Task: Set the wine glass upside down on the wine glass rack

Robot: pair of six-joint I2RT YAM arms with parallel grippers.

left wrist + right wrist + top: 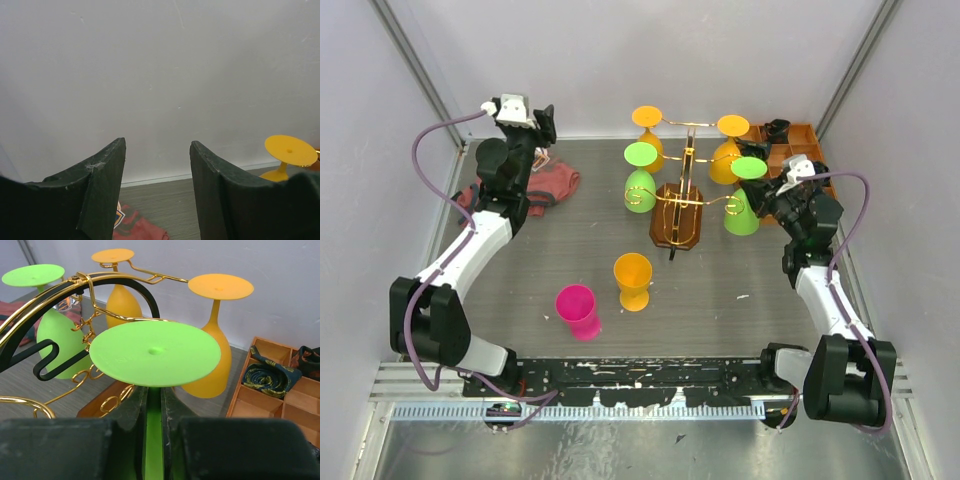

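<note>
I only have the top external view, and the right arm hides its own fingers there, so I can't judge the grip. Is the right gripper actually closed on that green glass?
Observer: Yes. The right wrist view shows the right gripper shut on the upside-down green wine glass, pinching its stem just under the foot.
Operator: And is the left gripper carrying anything?
Observer: No. In the left wrist view the left gripper is open and empty, facing the back wall.

Your right gripper, clamped on the lime-green plastic wine glass, has gold wire rack leftward, hanging orange plastic glass beyond, orange-brown compartment tray rightward, open tabletop nearer you.
</note>
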